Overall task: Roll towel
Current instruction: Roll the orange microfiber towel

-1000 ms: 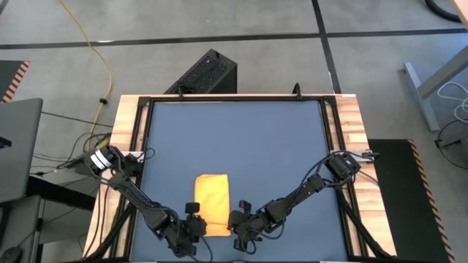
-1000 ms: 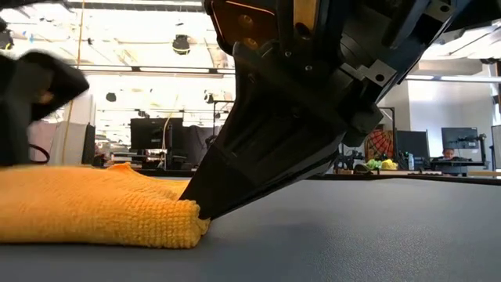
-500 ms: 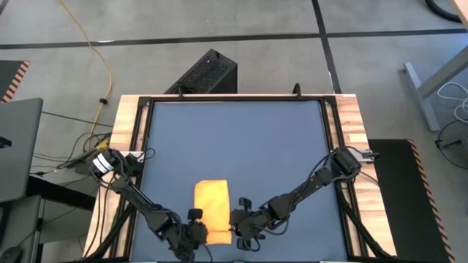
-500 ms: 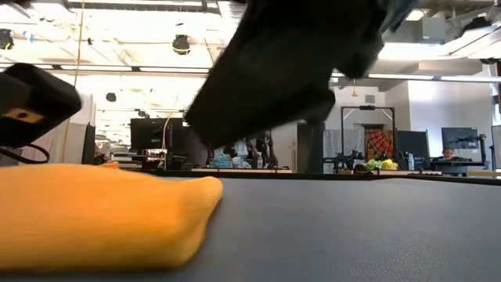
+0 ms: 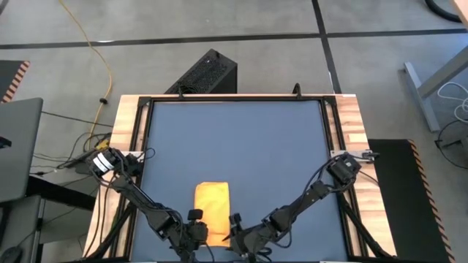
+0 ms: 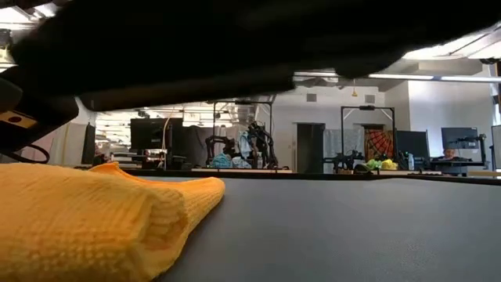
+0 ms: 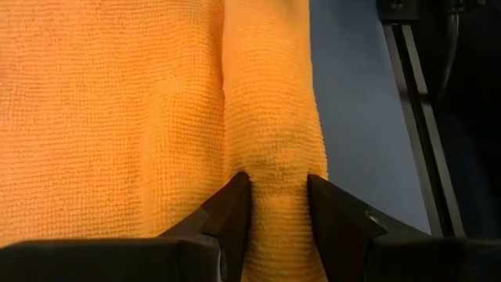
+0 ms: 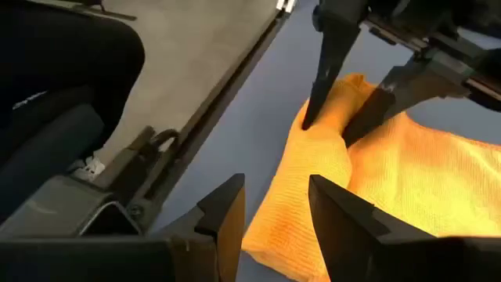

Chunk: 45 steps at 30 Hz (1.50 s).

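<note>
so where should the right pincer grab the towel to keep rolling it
Best guess: the free end of the rolled fold at the towel's near edge, coming in from the right. That fold is a raised ridge across the edge; the left pincer already pinches one end, and the open right pincer hangs by the other.

Dark blue-grey table mat [image 5: 241,146], black frame around it, wood-plank border [image 5: 351,117] at left and right. Black perforated box [image 5: 203,73] on floor just beyond far table edge. Yellow cable [image 5: 95,51] trailing across grey floor, far left. Laptop edge [image 5: 14,146] at left. Black mat with hazard-striped edge [image 5: 409,190] at right. In low view, monitors [image 6: 149,133] and desks in room beyond table.
</note>
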Each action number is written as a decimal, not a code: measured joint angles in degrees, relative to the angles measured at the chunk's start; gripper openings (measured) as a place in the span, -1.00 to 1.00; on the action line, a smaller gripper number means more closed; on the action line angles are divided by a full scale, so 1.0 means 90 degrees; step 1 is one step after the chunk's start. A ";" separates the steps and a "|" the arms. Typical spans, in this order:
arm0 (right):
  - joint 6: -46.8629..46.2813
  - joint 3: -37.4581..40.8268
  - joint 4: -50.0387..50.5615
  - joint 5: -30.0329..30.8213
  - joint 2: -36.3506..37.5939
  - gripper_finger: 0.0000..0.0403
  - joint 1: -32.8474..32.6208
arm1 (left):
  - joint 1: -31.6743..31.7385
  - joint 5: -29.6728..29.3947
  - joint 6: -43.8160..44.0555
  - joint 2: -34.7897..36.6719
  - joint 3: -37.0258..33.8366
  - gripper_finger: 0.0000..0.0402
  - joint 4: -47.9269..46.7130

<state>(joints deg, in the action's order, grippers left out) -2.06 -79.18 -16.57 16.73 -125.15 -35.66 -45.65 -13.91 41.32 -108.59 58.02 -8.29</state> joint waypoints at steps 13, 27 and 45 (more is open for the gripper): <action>-0.0349 -0.0017 0.0175 -0.0137 -0.0384 -0.14 0.0135 | 0.0055 0.0222 0.0109 -0.0003 -0.0007 -0.40 -0.0035; -0.1910 -0.0026 0.0620 -0.0530 -0.0349 -0.74 0.0281 | -0.0301 0.0193 0.0297 0.0500 -0.0036 -0.40 -0.0539; -0.4061 -0.0006 -0.0087 -0.1652 -0.0378 -0.89 0.0692 | -0.0811 -0.0763 -0.0100 0.0627 -0.0032 -0.40 -0.0660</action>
<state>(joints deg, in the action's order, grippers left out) -38.61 -79.24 -17.35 1.87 -128.55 -29.43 -52.95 -20.78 40.42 -102.95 57.74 -14.23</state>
